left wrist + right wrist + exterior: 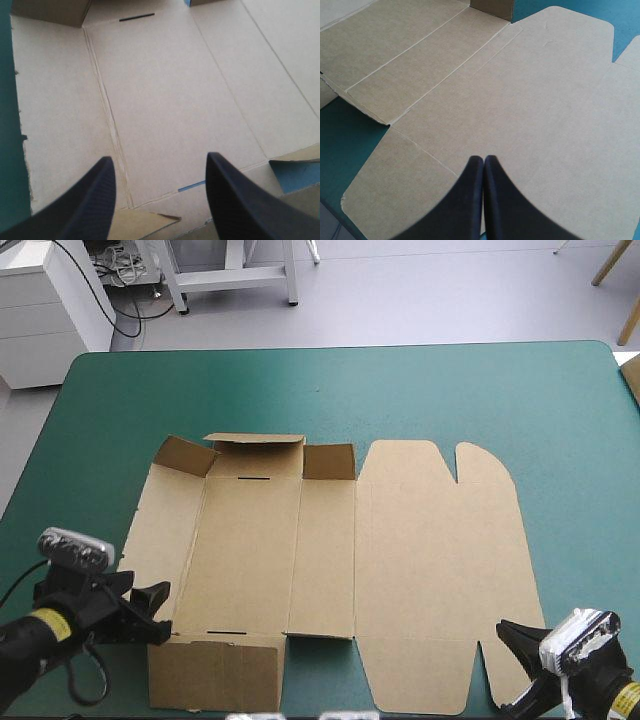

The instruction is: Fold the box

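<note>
The brown box (400, 540) lies spread out in the middle of the teal-green table (400, 390). Its far flaps (255, 445) stand raised, and the near-left flap (215, 672) is folded up. The wide lid panel (545, 100) on the right lies flat. My left gripper (157, 612) hovers at the box's near-left corner. In the left wrist view this left gripper (160, 162) is open over the base panel (165, 90), holding nothing. My right gripper (483, 159) is shut and empty, low over the lid's near-right part.
Bare teal-green cover runs along the far side and both ends of the table. A sliver of pale brown sheet (631, 375) shows at the table's right edge. A white cabinet (45, 310) stands beyond the far-left corner.
</note>
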